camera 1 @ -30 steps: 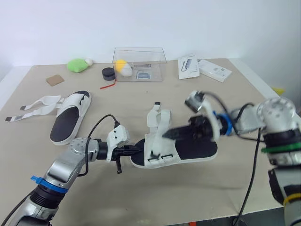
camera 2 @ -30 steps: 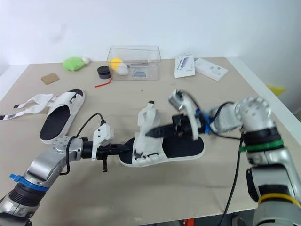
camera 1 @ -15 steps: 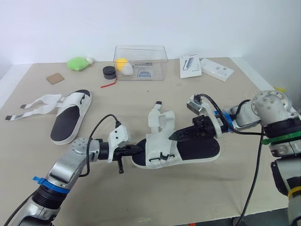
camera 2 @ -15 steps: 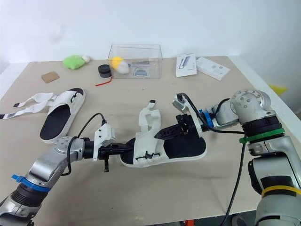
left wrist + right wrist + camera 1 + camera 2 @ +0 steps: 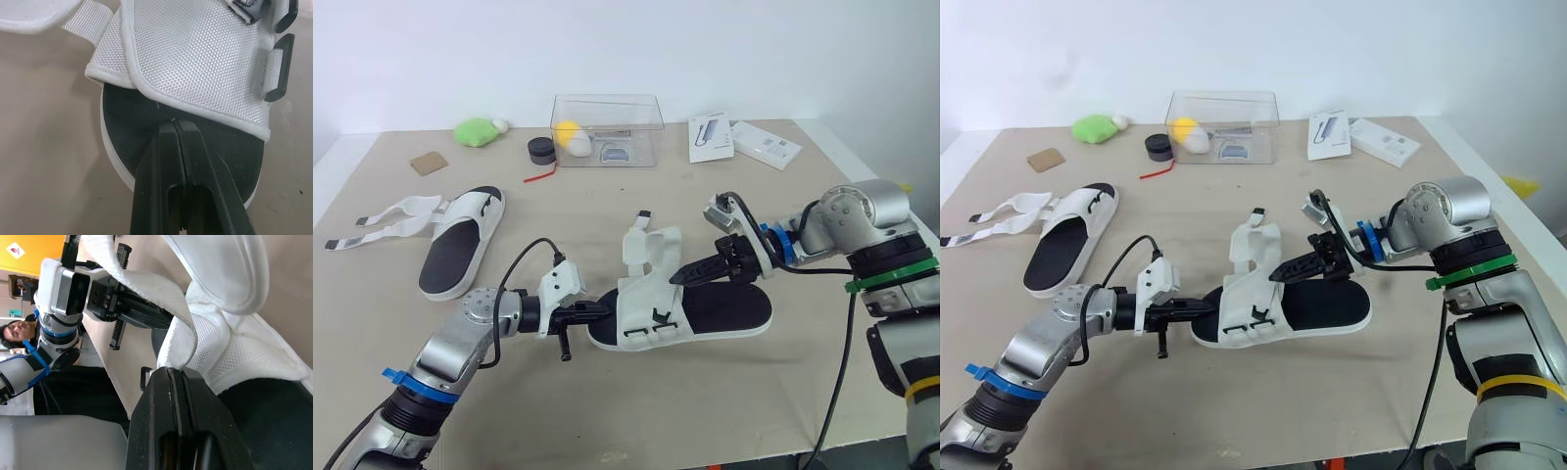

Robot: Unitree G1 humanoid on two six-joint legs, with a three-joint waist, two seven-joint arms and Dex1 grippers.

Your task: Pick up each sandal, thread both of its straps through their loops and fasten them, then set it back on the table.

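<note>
The near sandal (image 5: pixel 724 311), black sole with a white upper, lies mid-table with its toe toward my left arm. My left gripper (image 5: pixel 603 307) is shut and presses on the toe end of its sole, just under the edge of the white upper (image 5: pixel 195 58). My right gripper (image 5: pixel 676 280) reaches in from the right and is shut on a white strap (image 5: pixel 146 289) that rises from the upper. Two black loops (image 5: pixel 646 333) show on the upper's near side. The second sandal (image 5: pixel 460 243) lies at the left with its straps (image 5: pixel 374 231) spread open on the table.
A clear plastic box (image 5: pixel 604 129) stands at the back, with a black round part (image 5: pixel 540 150) and a red cord (image 5: pixel 538 177) beside it. A green object (image 5: pixel 475 133) and a cardboard piece (image 5: pixel 428 164) lie back left, two white boxes (image 5: pixel 710 137) back right.
My right wrist has turned and drawn back to the right, keeping the strap pinched. The sandal has stayed in place. My left gripper still presses on the toe.
</note>
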